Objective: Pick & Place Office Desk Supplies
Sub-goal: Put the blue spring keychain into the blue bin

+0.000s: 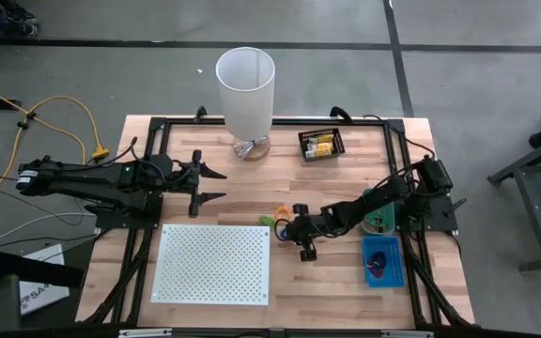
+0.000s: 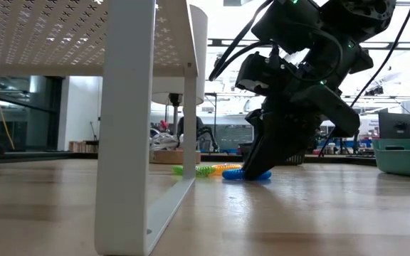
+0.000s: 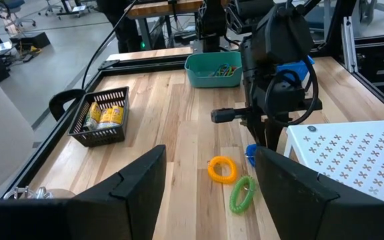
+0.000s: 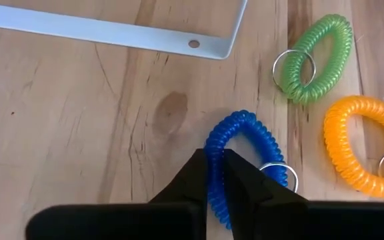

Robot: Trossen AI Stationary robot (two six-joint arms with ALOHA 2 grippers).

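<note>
The blue coil loop [image 4: 235,160] is pinched by the right tool [image 4: 216,175], its fingers closed on one side of the coil so it can probably be lifted off the table [image 1: 346,291] near the middle. Just beyond lie the green loop [image 4: 313,59] and orange loop [image 4: 360,147]. Towards the left edge, the left tool [image 1: 216,185] is held open, waiting.

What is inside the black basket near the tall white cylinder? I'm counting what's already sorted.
The black basket holds yellow-orange packets, at least two showing. Its mesh walls and the top packets hide whatever lies beneath them, so I can't give a full count.
</note>
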